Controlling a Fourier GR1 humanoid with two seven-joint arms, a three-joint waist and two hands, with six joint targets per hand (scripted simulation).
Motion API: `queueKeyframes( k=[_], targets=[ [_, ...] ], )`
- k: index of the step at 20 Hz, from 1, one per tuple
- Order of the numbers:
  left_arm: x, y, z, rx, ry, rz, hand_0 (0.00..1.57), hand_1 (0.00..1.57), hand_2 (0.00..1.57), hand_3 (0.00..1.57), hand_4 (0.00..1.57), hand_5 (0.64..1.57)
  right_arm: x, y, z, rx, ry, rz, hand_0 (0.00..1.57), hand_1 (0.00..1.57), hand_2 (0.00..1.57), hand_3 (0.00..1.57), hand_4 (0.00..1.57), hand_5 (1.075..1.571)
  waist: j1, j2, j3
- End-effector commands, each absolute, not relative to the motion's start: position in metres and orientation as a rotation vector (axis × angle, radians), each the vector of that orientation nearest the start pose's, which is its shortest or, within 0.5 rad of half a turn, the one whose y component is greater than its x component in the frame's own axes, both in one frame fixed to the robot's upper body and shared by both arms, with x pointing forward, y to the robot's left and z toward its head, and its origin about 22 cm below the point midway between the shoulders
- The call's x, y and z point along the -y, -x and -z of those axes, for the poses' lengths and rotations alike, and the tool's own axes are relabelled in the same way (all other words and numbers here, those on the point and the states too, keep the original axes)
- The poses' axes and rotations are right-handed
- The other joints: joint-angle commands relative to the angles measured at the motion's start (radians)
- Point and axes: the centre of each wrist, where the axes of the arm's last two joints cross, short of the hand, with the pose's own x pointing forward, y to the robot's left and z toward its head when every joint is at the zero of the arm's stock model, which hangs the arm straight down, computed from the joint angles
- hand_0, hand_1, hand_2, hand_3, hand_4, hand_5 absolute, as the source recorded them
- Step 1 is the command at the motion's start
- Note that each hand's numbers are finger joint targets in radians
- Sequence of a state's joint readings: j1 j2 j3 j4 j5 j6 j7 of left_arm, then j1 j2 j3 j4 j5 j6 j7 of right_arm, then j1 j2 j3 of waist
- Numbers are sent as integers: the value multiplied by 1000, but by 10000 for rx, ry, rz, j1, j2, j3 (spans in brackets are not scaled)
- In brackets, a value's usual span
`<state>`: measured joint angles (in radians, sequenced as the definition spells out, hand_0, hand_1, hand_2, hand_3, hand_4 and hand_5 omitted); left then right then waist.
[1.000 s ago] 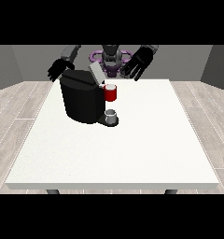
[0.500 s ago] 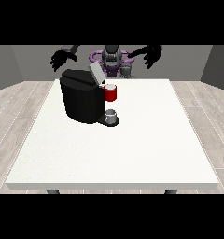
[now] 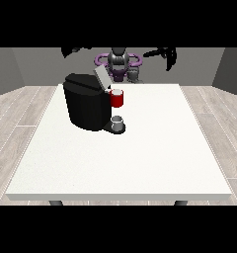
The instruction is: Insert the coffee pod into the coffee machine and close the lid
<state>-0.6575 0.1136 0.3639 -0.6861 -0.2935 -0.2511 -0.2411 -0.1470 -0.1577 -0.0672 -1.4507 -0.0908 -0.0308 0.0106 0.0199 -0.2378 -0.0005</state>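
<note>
The black coffee machine [image 3: 86, 106] stands on the white table [image 3: 140, 158], left of centre, with its grey lid [image 3: 101, 77] tilted up and open. A red thing at the machine [image 3: 117, 98] sits at its front head. A small grey thing [image 3: 118, 122] rests on the machine's base below it. The grey shape beyond the table's far edge is part of the robot's body. The hand at the view's left [image 3: 73, 50] is raised high above and behind the machine. The hand at the view's right [image 3: 167, 54] is lifted far back too, fingers relaxed, holding nothing.
The robot's torso [image 3: 119, 62] is behind the table's far edge. The table's front and right parts show only white surface. Grey wood floor surrounds the table.
Both hands have risen, the one at the view's right also moving outward, the one at the left slightly inward. The machine and the grey thing have not moved.
</note>
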Motion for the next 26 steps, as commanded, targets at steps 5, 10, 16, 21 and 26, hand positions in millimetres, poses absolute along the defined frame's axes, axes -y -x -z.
queueKeyframes(
  k=[5, 10, 16, 21, 26],
  targets=[
    [-254, -361, 27, 15303, 1755, 2220, 0, 0, 0, 0, 57, 1571, 264, -293, -34, 16073, 679, -1005, 0, 0, 0, 0, 0, 1571, 1024, 219, 7],
    [-250, -345, 32, 15039, 1890, 2219, 0, 0, 0, 0, 0, 1571, 272, -301, -37, 16297, 914, -1645, 0, 0, 0, 0, 215, 1571, 1504, 390, 9],
    [-257, -335, 16, 16064, 1481, 1723, 0, 0, 0, 0, 103, 1571, 237, -323, -54, 16684, 114, -1546, 0, 0, 0, 0, 0, 1571, 1155, 1228, 6],
    [-229, -325, 5, 15947, 2131, 1802, 0, 0, 0, 0, 0, 1571, 275, -335, -42, 16347, 602, -989, 0, 0, 0, 0, 0, 1571, 1785, 1504, 10],
    [-232, -313, -2, 16272, 1880, 1531, 0, 0, 0, 0, 0, 1571, 264, -347, -40, 16702, 350, -1258, 0, 0, 0, 0, 0, 1571, 1540, 2121, 8]
  ],
)
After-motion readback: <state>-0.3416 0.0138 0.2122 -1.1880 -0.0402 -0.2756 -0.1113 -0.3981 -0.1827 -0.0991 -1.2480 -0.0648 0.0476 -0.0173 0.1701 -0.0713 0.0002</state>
